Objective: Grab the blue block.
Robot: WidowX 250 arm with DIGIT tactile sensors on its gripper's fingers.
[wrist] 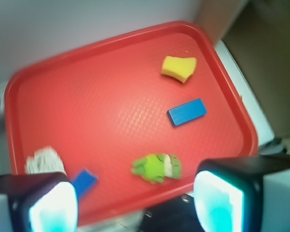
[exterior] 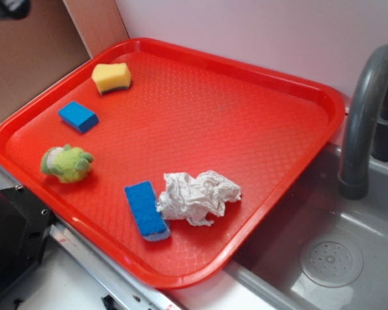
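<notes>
The gripper [wrist: 135,203] is seen spread wide, empty, high above the red plastic tray [wrist: 111,48]. Farther off, between the green plush toy [wrist: 157,167] and yellow sponge [wrist: 179,67], the small bright-blue rectangular block [wrist: 186,111] lies; its narrow sides should be straddled.

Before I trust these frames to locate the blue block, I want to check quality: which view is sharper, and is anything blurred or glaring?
The exterior view is sharp and evenly lit, the blue block crisp on the red tray. The wrist view is soft throughout; the gripper fingers glow cyan-white and the crumpled paper smears.
</notes>
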